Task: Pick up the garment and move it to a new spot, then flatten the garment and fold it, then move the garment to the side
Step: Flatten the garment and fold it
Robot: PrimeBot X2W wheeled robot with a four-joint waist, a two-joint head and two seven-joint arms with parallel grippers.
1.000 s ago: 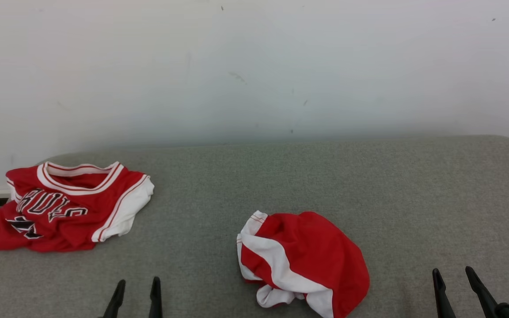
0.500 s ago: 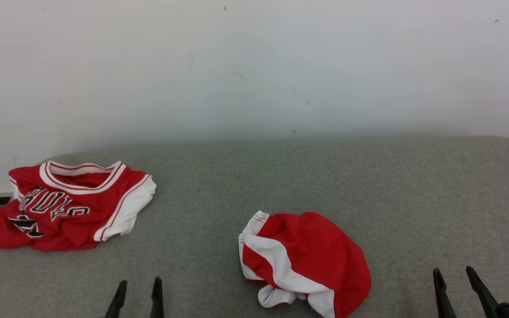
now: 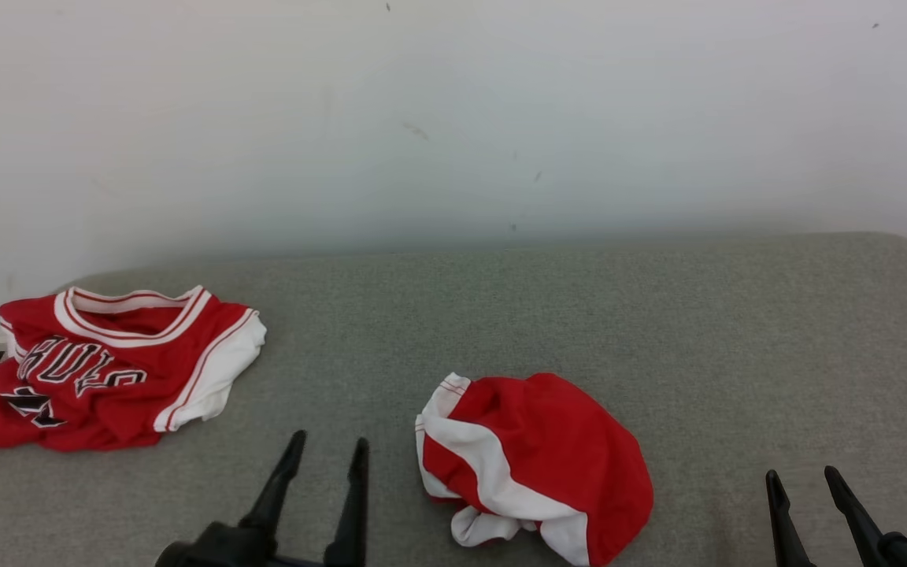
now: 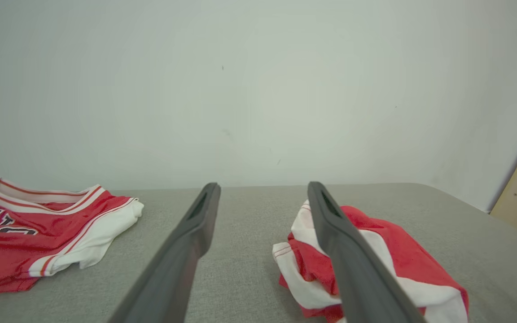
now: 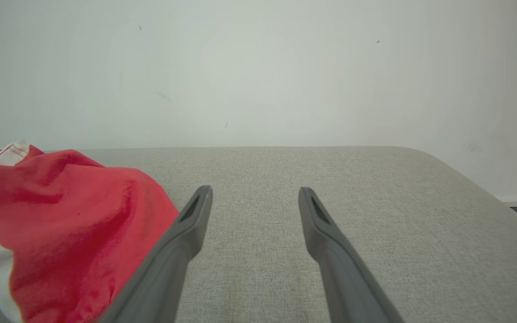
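A crumpled red and white garment (image 3: 536, 465) lies in a heap near the front middle of the grey padded surface (image 3: 579, 315). It also shows in the left wrist view as a garment (image 4: 402, 255) and in the right wrist view as a garment (image 5: 70, 224). My left gripper (image 3: 328, 439) stands open just to its left, apart from the cloth, nothing between its fingers (image 4: 263, 185). My right gripper (image 3: 800, 472) is open at the lower right, well clear of the heap, with bare surface between its fingers (image 5: 254, 188).
A red jersey (image 3: 107, 366) with white trim and black lettering lies bunched at the far left edge, also seen as a jersey (image 4: 29, 229) from the left wrist. A white wall (image 3: 453, 118) rises right behind the surface. The surface's right corner (image 5: 487, 193) rounds off.
My left gripper has come forward and to the right, closer to the crumpled garment. The right gripper and both garments have kept their places; the head view shifted slightly.
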